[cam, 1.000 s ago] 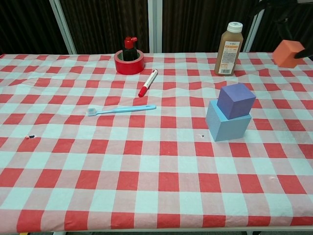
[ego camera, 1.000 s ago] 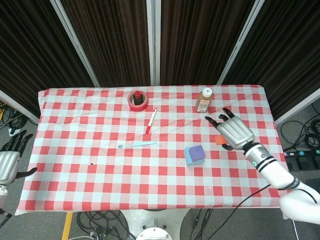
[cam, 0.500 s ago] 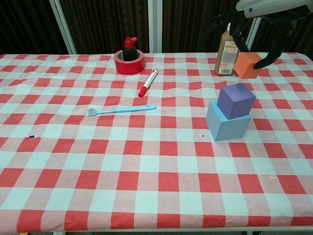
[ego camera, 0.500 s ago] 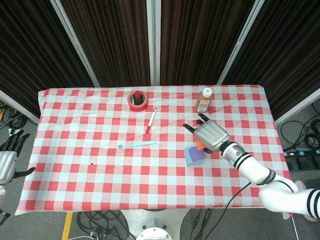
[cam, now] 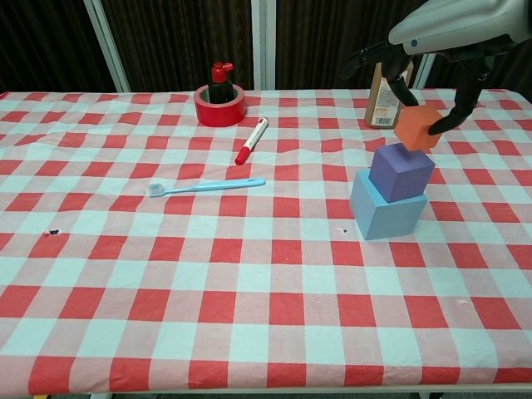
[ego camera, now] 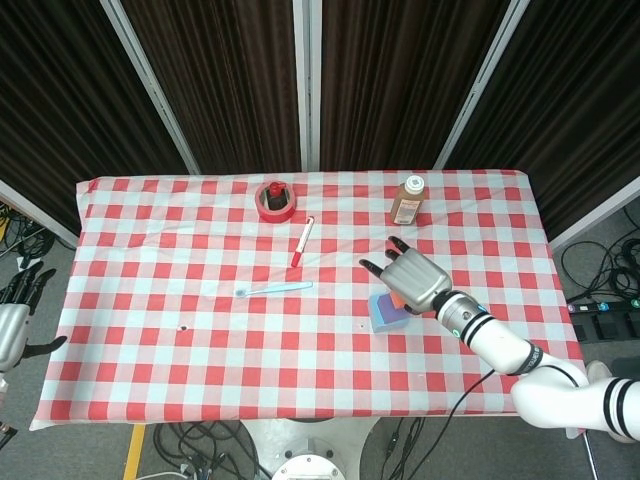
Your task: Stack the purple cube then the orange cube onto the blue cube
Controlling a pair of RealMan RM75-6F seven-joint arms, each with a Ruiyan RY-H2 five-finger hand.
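Pinching the orange cube (cam: 420, 129), right hand (ego camera: 412, 281) fingers (cam: 402, 86) hold it just above the purple cube (cam: 400, 172) on the blue cube (cam: 385, 214).

Right hand (cam: 432, 62): above the purple cube (cam: 401, 170), pinching the orange cube (cam: 421, 128). Left hand (ego camera: 14, 318): far left, fingers extended, holding nothing.

No readable text

The only printed surface is the pale label on the brown bottle (cam: 385, 90), at the upper right of the chest view and partly behind the right hand (cam: 432, 50); its print is too small and blurred to make out. The same bottle (ego camera: 407, 200) in the head view, upper centre-right, shows no legible lettering either.
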